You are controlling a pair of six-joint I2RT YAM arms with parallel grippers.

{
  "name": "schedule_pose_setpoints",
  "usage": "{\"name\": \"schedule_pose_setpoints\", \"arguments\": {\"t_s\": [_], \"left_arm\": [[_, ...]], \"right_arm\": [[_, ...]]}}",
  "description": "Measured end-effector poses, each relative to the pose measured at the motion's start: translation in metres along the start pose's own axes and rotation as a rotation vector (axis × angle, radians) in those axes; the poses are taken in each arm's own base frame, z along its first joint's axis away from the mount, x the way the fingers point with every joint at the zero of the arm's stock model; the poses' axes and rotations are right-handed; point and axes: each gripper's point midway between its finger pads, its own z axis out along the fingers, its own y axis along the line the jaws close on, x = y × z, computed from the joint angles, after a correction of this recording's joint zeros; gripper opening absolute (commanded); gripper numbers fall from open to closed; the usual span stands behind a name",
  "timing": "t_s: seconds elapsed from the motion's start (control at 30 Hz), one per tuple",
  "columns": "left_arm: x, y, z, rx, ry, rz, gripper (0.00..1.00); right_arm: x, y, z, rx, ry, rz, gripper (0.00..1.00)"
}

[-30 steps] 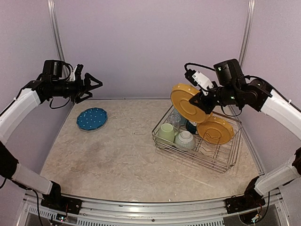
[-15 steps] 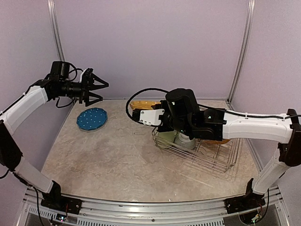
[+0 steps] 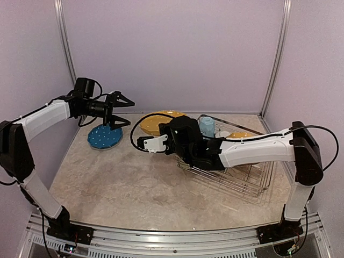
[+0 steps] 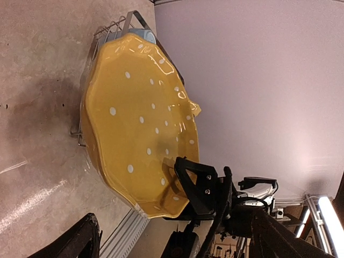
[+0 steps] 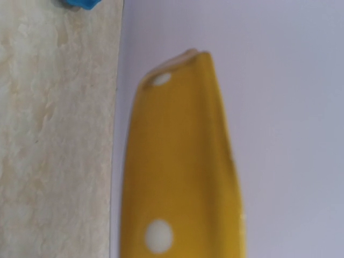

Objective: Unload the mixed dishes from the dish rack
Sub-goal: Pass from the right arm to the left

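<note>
My right gripper [image 4: 189, 180] is clamped on the rim of the yellow plate [image 3: 159, 121], held above the table [image 3: 123, 183] between the dish rack [image 3: 242, 185] and the blue plate [image 3: 105, 136]. My left gripper [image 3: 123, 111], fingers spread, faces it nearby.

A yellow white-dotted plate [image 5: 183, 161] shows edge-on, a beige marbled tabletop [image 5: 54, 134] to its left, a blue fragment [image 5: 80, 3] top-left.

This is a lab test cell: plain lavender panels [image 3: 172, 54] wall the far and side edges of my marble-patterned table [image 3: 129, 188], metal posts [image 3: 65, 43] stand at its far corners, and an aluminium rail [image 3: 172, 236] holds my bases along the near edge.
</note>
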Motion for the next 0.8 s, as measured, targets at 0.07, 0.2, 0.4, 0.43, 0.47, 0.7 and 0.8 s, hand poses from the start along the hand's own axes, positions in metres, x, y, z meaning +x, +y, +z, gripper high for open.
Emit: {"name": "schedule_pose_setpoints", "arguments": {"t_s": [0.07, 0.2, 0.4, 0.43, 0.47, 0.7, 0.8], "left_arm": [[0.001, 0.003, 0.004, -0.001, 0.012, -0.024, 0.93], [0.004, 0.011, 0.014, -0.009, 0.037, -0.060, 0.93], [0.010, 0.024, 0.027, -0.015, 0.078, -0.118, 0.73], [0.010, 0.025, 0.028, -0.011, 0.083, -0.124, 0.69], [0.012, 0.026, 0.029, -0.007, 0.089, -0.134, 0.65], [0.013, 0.023, 0.030, 0.012, 0.097, -0.142, 0.44], [0.013, 0.025, 0.031, 0.015, 0.100, -0.150, 0.35]], "right_arm": [[-0.004, -0.003, 0.003, 0.014, -0.008, 0.001, 0.00], [-0.013, -0.015, 0.010, 0.050, -0.025, 0.024, 0.00], [-0.022, -0.023, 0.016, 0.075, -0.052, 0.047, 0.00], [-0.023, -0.023, 0.016, 0.074, -0.056, 0.048, 0.00], [-0.024, -0.023, 0.017, 0.074, -0.059, 0.049, 0.00], [-0.029, -0.015, 0.022, 0.066, -0.075, 0.064, 0.00], [-0.030, -0.017, 0.022, 0.073, -0.077, 0.075, 0.00]]}}
